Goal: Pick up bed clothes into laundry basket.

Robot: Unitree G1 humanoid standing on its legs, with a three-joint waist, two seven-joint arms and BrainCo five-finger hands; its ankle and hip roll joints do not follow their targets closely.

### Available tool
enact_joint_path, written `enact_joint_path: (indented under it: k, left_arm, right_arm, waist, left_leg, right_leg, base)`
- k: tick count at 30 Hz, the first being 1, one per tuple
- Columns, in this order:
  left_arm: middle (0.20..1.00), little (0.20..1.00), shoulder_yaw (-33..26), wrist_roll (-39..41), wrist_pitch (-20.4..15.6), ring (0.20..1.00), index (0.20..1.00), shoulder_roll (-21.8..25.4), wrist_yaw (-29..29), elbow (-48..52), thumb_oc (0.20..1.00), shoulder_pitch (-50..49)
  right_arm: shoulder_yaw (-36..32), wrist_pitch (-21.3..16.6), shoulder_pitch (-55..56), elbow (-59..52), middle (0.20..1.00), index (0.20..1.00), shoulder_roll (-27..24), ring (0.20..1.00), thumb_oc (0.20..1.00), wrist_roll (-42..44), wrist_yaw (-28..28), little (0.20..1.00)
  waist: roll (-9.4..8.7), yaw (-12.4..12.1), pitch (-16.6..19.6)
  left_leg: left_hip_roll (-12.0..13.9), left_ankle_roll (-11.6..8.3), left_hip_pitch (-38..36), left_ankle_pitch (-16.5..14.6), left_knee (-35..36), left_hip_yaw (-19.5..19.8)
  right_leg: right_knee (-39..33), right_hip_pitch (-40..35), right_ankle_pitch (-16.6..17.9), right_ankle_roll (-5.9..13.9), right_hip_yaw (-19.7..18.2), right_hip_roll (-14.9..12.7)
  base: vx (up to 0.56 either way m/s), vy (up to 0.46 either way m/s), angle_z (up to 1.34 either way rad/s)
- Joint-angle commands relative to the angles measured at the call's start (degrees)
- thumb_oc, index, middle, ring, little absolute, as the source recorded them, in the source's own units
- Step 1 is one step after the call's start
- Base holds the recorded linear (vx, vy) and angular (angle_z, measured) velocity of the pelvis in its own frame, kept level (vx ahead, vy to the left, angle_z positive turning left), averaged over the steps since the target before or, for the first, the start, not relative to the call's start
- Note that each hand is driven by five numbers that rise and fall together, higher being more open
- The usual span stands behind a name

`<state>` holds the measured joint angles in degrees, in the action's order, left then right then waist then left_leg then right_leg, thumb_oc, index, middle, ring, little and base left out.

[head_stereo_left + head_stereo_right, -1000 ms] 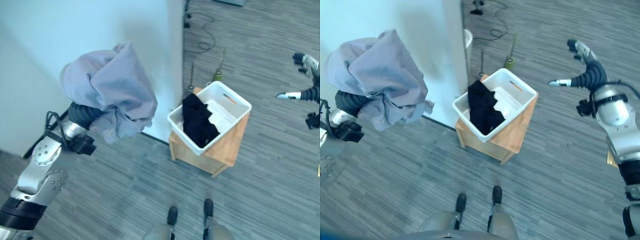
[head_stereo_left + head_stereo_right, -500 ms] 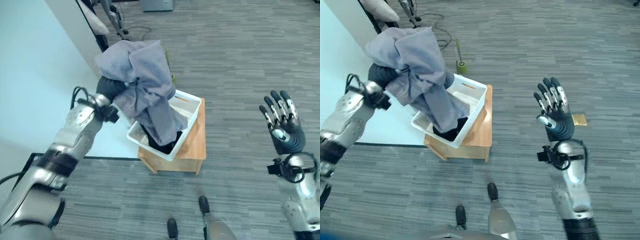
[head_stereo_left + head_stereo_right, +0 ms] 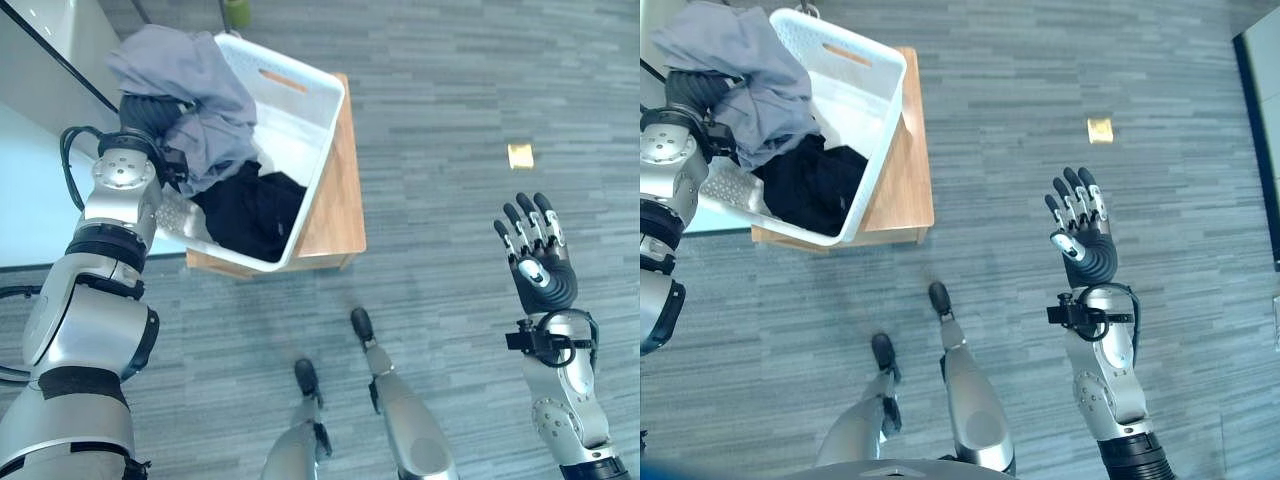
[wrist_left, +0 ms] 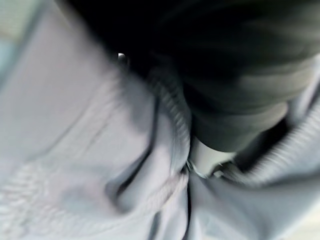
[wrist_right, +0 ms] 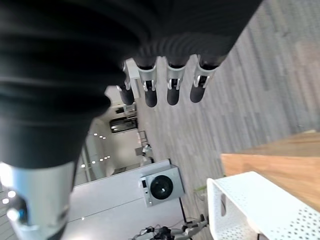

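You have the white laundry basket (image 3: 300,120) standing on a low wooden stand (image 3: 335,205), which lifts it off the grey floor (image 3: 450,100), probably so the arm can reach in without bending low. Inside it a black garment (image 3: 250,210) lies at the near end. The grey bed clothes (image 3: 185,85) are draped over your left hand (image 3: 150,112), bunched at the basket's left wall, partly inside and partly hanging above the rim. The cloth covers the fingers, also in the left wrist view, so I cannot tell whether they grip it or are already loose. I judge that the task is almost finished: you need only to free the hand so the cloth falls fully inside. Be careful that the fabric does not catch on the wrist and come out with it. Your right hand (image 3: 1080,240) is raised well apart from the basket, fingers straight and spread, holding nothing. A small yellow square (image 3: 520,155) lies on the floor beyond it.
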<state>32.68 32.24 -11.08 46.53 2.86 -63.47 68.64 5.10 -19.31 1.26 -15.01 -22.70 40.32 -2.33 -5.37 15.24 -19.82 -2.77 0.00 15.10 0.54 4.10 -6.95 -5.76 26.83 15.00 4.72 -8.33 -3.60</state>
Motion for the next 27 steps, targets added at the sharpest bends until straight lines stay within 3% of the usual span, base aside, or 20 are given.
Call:
enact_joint_path:
  k: [1, 3, 4, 8, 12, 13, 14, 16, 18, 19, 20, 21, 22, 23, 24, 25, 26, 27]
  left_arm:
    - [1.000, 1.000, 0.2, -7.5, -3.5, 1.000, 1.000, 3.2, 1.4, 2.3, 1.000, 9.2]
    - [1.000, 1.000, 1.4, -9.8, -3.4, 1.000, 1.000, 3.4, 1.8, 2.1, 1.000, 9.7]
    - [1.000, 1.000, 5.3, -13.9, -3.2, 1.000, 1.000, 4.5, 1.0, 2.9, 1.000, 11.5]
    - [1.000, 1.000, 7.8, -16.7, -3.0, 1.000, 1.000, 5.2, 0.8, 3.6, 1.000, 12.6]
    - [1.000, 1.000, 13.7, -24.3, -3.1, 1.000, 1.000, 8.6, 0.0, 7.2, 1.000, 14.8]
    - [1.000, 1.000, 14.5, -26.2, -4.1, 1.000, 1.000, 11.5, 1.9, 12.8, 1.000, 14.7]
    - [1.000, 1.000, 12.9, -25.3, -4.9, 1.000, 1.000, 13.5, 3.4, 17.1, 1.000, 13.0]
    - [1.000, 1.000, 2.5, -17.6, -7.6, 1.000, 1.000, 18.5, 5.5, 29.2, 1.000, 1.1]
    - [1.000, 1.000, -14.9, -4.8, -11.4, 1.000, 1.000, 18.7, 2.5, 41.9, 1.000, -21.1]
    - [1.000, 1.000, -25.5, 0.5, -12.6, 1.000, 1.000, 15.3, 0.5, 48.7, 1.000, -34.8]
    - [1.000, 1.000, -32.6, 6.3, -13.0, 1.000, 1.000, 8.9, -2.3, 53.6, 1.000, -45.0]
    - [1.000, 1.000, -36.6, 11.8, -11.8, 1.000, 1.000, -2.8, -7.2, 58.6, 1.000, -56.6]
    - [1.000, 1.000, -37.1, 11.7, -11.6, 1.000, 1.000, -3.1, -7.2, 59.1, 1.000, -57.4]
    - [1.000, 1.000, -40.4, 13.0, -11.1, 1.000, 1.000, -12.3, -9.0, 60.5, 1.000, -65.2]
    - [1.000, 1.000, -42.0, 13.6, -11.0, 1.000, 1.000, -16.9, -9.0, 60.3, 1.000, -68.1]
    - [1.000, 1.000, -42.1, 13.5, -10.9, 1.000, 1.000, -17.0, -8.9, 60.5, 1.000, -68.3]
    - [1.000, 1.000, -42.8, 10.5, -9.6, 1.000, 1.000, -21.7, -8.7, 60.0, 1.000, -73.7]
    - [1.000, 1.000, -43.4, 9.7, -8.8, 1.000, 1.000, -23.5, -8.5, 60.2, 1.000, -75.8]
  right_arm:
    - [-4.0, -4.6, -1.0, -3.3, 1.000, 1.000, -2.8, 1.000, 1.000, -0.9, 1.4, 1.000]
    - [-3.9, -4.6, -0.6, -3.3, 1.000, 1.000, -3.0, 1.000, 1.000, -0.9, 1.7, 1.000]
    - [-4.1, -4.2, 0.8, -3.7, 1.000, 1.000, -3.9, 1.000, 1.000, -1.1, 2.7, 1.000]
    - [-4.4, -4.1, 1.3, -3.7, 1.000, 1.000, -4.2, 1.000, 1.000, -0.8, 3.4, 1.000]
    - [-5.6, -3.7, 1.9, -3.9, 1.000, 1.000, -4.9, 1.000, 1.000, -0.6, 4.7, 1.000]
    - [-6.3, -3.5, 2.3, -3.7, 1.000, 1.000, -5.0, 1.000, 1.000, -1.3, 5.1, 1.000]
    - [-6.8, -3.6, 2.6, -3.6, 1.000, 1.000, -5.0, 1.000, 1.000, -1.6, 5.0, 1.000]
    - [-7.9, -3.5, 3.1, -3.3, 1.000, 1.000, -4.8, 1.000, 1.000, -2.1, 4.7, 1.000]
    - [-10.2, -3.4, 3.7, -2.6, 1.000, 1.000, -3.6, 1.000, 1.000, -2.8, 3.7, 1.000]
    - [-10.3, -3.3, 3.4, -1.9, 1.000, 1.000, -3.4, 1.000, 1.000, -2.9, 3.1, 1.000]
    - [-10.4, -2.9, 3.4, 0.0, 1.000, 1.000, -2.2, 1.000, 1.000, -2.5, 2.7, 1.000]
    - [-11.4, -1.8, 4.7, 2.5, 1.000, 1.000, 0.0, 1.000, 1.000, -2.5, 3.0, 1.000]
    - [-11.2, -1.8, 4.9, 2.5, 1.000, 1.000, -0.2, 1.000, 1.000, -2.4, 3.0, 1.000]
    - [-12.5, -0.6, 5.7, 5.8, 1.000, 1.000, 1.9, 1.000, 1.000, -3.1, 3.1, 1.000]
    - [-12.8, -0.2, 6.1, 6.7, 1.000, 1.000, 3.0, 1.000, 1.000, -2.4, 3.4, 1.000]
    - [-12.8, -0.2, 6.2, 6.7, 1.000, 1.000, 2.9, 1.000, 1.000, -2.3, 3.5, 1.000]
    - [-12.2, 1.1, 6.6, 8.9, 1.000, 1.000, 5.1, 1.000, 1.000, 0.5, 4.7, 1.000]
    - [-11.8, 2.2, 6.8, 10.0, 1.000, 1.000, 5.5, 1.000, 1.000, 1.1, 5.3, 1.000]
  waist:
    - [4.12, -2.7, 2.1]
    - [4.26, -2.8, 2.0]
    - [4.68, -3.1, 2.0]
    - [4.92, -3.4, 2.1]
    - [5.91, -4.2, 2.5]
    - [6.55, -5.1, 3.1]
    - [6.77, -5.7, 3.4]
    - [7.36, -7.3, 4.3]
    - [7.68, -9.2, 5.8]
    - [8.07, -9.7, 6.8]
    - [8.06, -10.3, 7.8]
    - [7.64, -11.3, 9.4]
    - [7.81, -11.0, 9.5]
    - [7.53, -12.0, 11.3]
    - [7.37, -12.4, 12.2]
    - [7.46, -12.3, 12.2]
    - [7.10, -13.4, 13.8]
    - [6.98, -13.9, 14.5]
  left_leg:
    - [2.0, -2.29, 0.5, 3.8, 0.9, 5.8]
    - [2.0, -2.26, 0.5, 3.8, 0.9, 6.0]
    - [2.0, -2.17, 0.2, 3.6, 0.9, 6.2]
    - [1.8, -2.08, -0.1, 3.6, 0.9, 6.4]
    - [1.7, -2.10, -1.3, 3.4, 0.9, 7.0]
    - [1.5, -2.06, -1.9, 3.3, 0.9, 7.2]
    - [1.4, -2.05, -2.3, 3.2, 0.9, 7.4]
    - [1.3, -2.00, -4.0, 2.8, 0.9, 7.9]
    - [1.2, -1.98, -5.5, 2.3, 0.9, 8.1]
    - [1.0, -1.98, -6.2, 2.3, 0.9, 8.1]
    - [1.0, -2.02, -7.1, 2.0, 0.9, 8.3]
    - [1.0, -1.87, -8.7, 1.6, 0.9, 8.5]
    - [1.0, -1.87, -8.8, 1.5, 0.9, 8.6]
    - [1.0, -1.95, -10.5, 1.2, 0.9, 9.1]
    - [1.0, -1.88, -11.3, 1.1, 0.9, 9.4]
    - [1.0, -1.88, -11.4, 1.1, 0.9, 9.5]
    - [0.8, -1.65, -13.1, 0.9, 0.9, 10.1]
    - [0.8, -1.52, -13.9, 0.9, 0.9, 10.5]
  right_leg:
    - [0.8, -8.7, -4.5, 3.76, 3.2, 0.1]
    - [0.8, -8.7, -4.5, 3.78, 3.3, 0.1]
    - [0.8, -9.1, -4.6, 4.01, 3.8, -0.2]
    - [0.8, -9.5, -4.8, 4.05, 4.1, -0.3]
    - [0.8, -10.8, -5.1, 4.24, 4.8, -0.7]
    - [0.8, -11.6, -5.2, 4.36, 5.4, -1.0]
    - [0.8, -12.1, -5.4, 4.33, 5.7, -1.1]
    - [0.8, -14.0, -6.0, 4.20, 6.4, -1.4]
    - [0.8, -15.6, -6.7, 3.96, 7.0, -1.5]
    - [0.8, -16.2, -6.9, 3.84, 7.0, -1.5]
    - [0.8, -17.2, -7.3, 3.68, 7.1, -1.6]
    - [0.8, -18.8, -8.0, 3.23, 7.3, -1.5]
    - [0.8, -18.9, -8.1, 3.23, 7.3, -1.5]
    - [0.8, -20.9, -8.9, 2.86, 7.7, -1.5]
    - [0.8, -21.9, -9.3, 2.62, 8.0, -1.5]
    - [0.8, -22.1, -9.3, 2.62, 8.1, -1.5]
    - [0.8, -24.1, -9.8, 2.21, 8.5, -1.4]
    - [0.8, -25.1, -10.0, 1.94, 8.8, -1.4]
  base:
    - [0.00, -0.004, -0.10]
    - [0.00, -0.003, -0.13]
    - [0.00, 0.000, -0.06]
    - [0.00, -0.005, 0.07]
    - [0.00, -0.005, 0.10]
    - [0.02, -0.012, 0.22]
    - [0.04, -0.020, 0.17]
    - [0.05, -0.013, 0.14]
    - [0.07, 0.000, 0.21]
    - [0.09, 0.002, 0.13]
    - [0.10, -0.004, 0.01]
    - [0.09, -0.010, 0.06]
    - [0.10, -0.019, 0.20]
    - [0.07, -0.022, 0.29]
    - [0.07, -0.022, 0.27]
    - [0.06, -0.037, 0.30]
    - [0.04, -0.040, 0.33]
    - [0.04, -0.060, 0.27]
